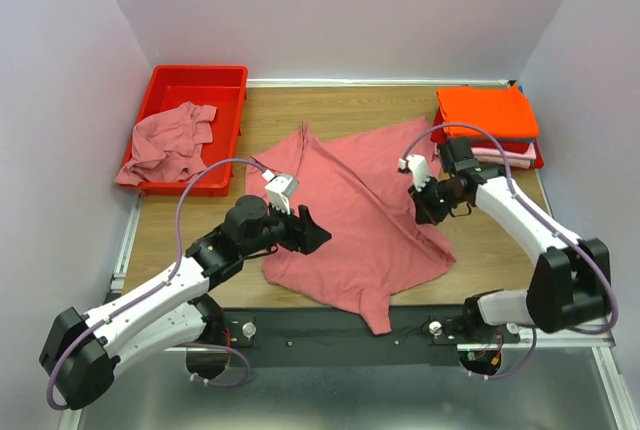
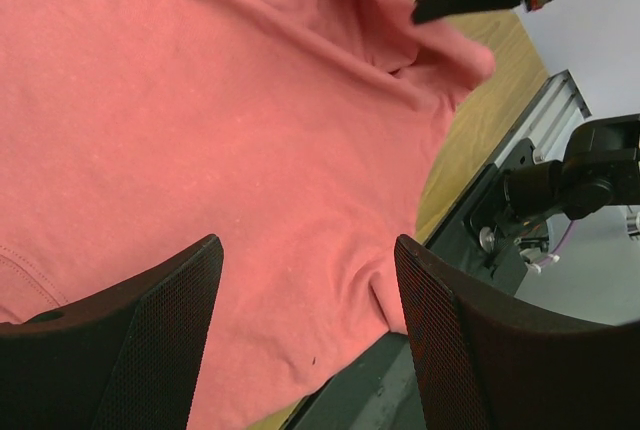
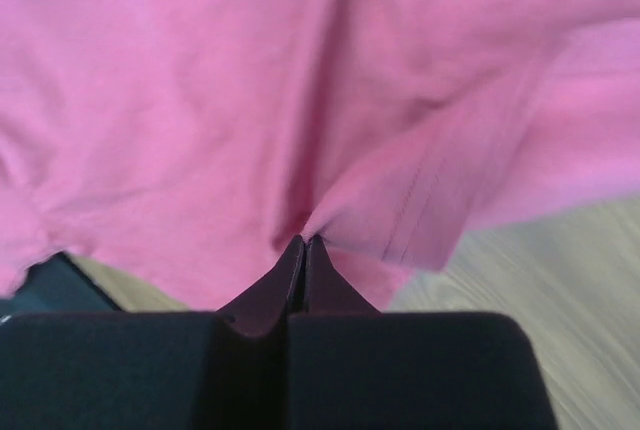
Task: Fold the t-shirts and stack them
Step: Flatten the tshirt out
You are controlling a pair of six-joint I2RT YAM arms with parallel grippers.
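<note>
A large rose-pink t-shirt [image 1: 360,210] lies spread and creased across the middle of the table. My left gripper [image 1: 312,233] is open and empty, hovering over its left part; the shirt fills the left wrist view [image 2: 230,130] between the fingers. My right gripper [image 1: 424,212] is shut on a hemmed fold of the same shirt [image 3: 420,200] at its right edge, lifting it slightly. A second rose-pink shirt [image 1: 170,142] lies crumpled in the red bin. A folded stack with an orange shirt [image 1: 485,112] on top sits at the back right.
The red plastic bin [image 1: 200,85] stands at the back left. The stack rests on a red tray [image 1: 538,155]. A black rail [image 1: 330,328] runs along the table's near edge; part of the shirt hangs over it. White walls enclose the table.
</note>
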